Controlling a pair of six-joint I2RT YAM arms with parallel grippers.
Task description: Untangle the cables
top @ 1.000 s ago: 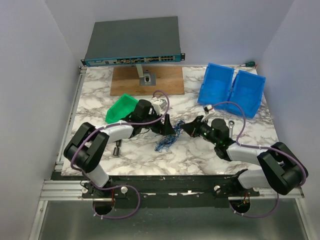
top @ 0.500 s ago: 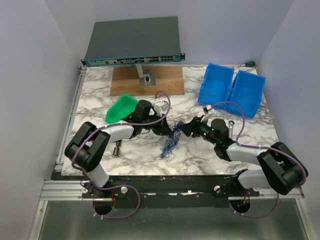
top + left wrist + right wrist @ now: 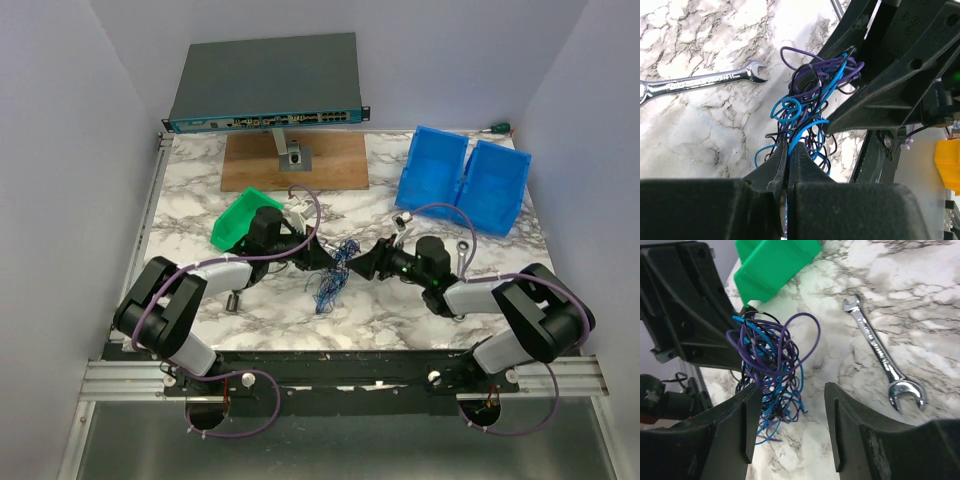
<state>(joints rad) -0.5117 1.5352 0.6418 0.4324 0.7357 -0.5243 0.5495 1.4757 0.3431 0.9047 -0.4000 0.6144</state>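
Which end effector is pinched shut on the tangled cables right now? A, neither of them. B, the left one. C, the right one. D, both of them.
B: in the left wrist view the left end effector has its fingers pressed together on strands of the cables, while the right end effector shows a wide gap between its fingers.

Lab — network switch (image 3: 265, 85), parts bins (image 3: 465, 182), enclosed bench (image 3: 400, 305)
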